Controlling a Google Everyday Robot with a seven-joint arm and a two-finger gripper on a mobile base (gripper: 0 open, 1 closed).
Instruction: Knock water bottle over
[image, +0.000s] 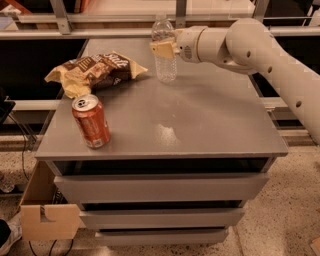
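Note:
The water bottle (164, 62) is a small clear ribbed bottle standing upright at the back middle of the grey cabinet top (200, 120). My gripper (163, 49) reaches in from the right on the white arm. Its pale fingers are at the bottle's middle, below its shoulder, and overlap the bottle. The bottle's top is not covered by the gripper.
An orange-red soda can (91, 121) stands upright near the front left corner. A crumpled brown chip bag (95, 71) lies at the back left, close to the bottle. A metal rail runs behind the cabinet. A cardboard box (42, 210) sits on the floor at left.

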